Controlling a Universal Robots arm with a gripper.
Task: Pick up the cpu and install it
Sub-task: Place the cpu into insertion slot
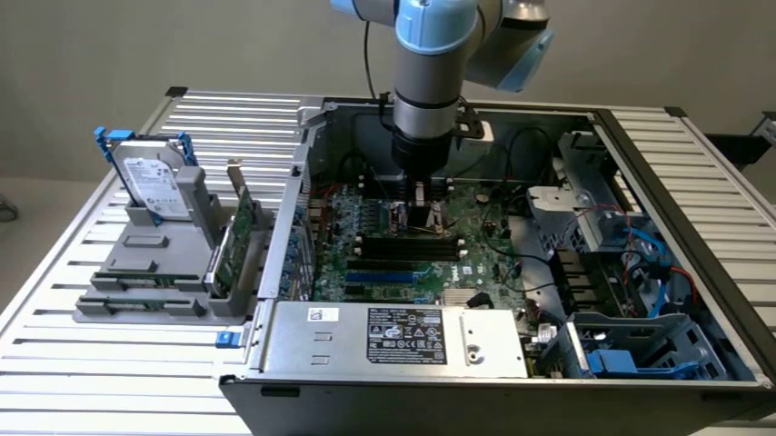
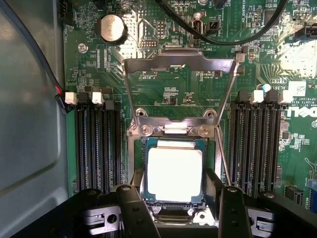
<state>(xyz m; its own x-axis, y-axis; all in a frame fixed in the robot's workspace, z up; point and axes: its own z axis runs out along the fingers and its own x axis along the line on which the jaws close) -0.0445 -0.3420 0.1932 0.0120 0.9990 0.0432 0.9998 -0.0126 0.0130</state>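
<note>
The cpu [image 2: 174, 173], a small square chip with a pale silver top, lies between my gripper's fingers directly over the open socket [image 2: 148, 130] on the green motherboard [image 2: 173, 94]. The gripper [image 2: 176, 184] is still open around the cpu, its dark fingers [image 2: 132, 208] beside two opposite edges. The socket's metal load plate [image 2: 179, 62] is flipped open beyond it. In the exterior view the gripper [image 1: 419, 207] reaches down into the open computer case [image 1: 363, 363] and hides the cpu.
Black memory slots [image 2: 96, 148] flank the socket on both sides. A black cable [image 2: 218, 39] arcs over the board. Outside the case, on the exterior view's left, a grey holder [image 1: 152, 272] carries a hard drive [image 1: 152, 177] and green cards [image 1: 243, 227].
</note>
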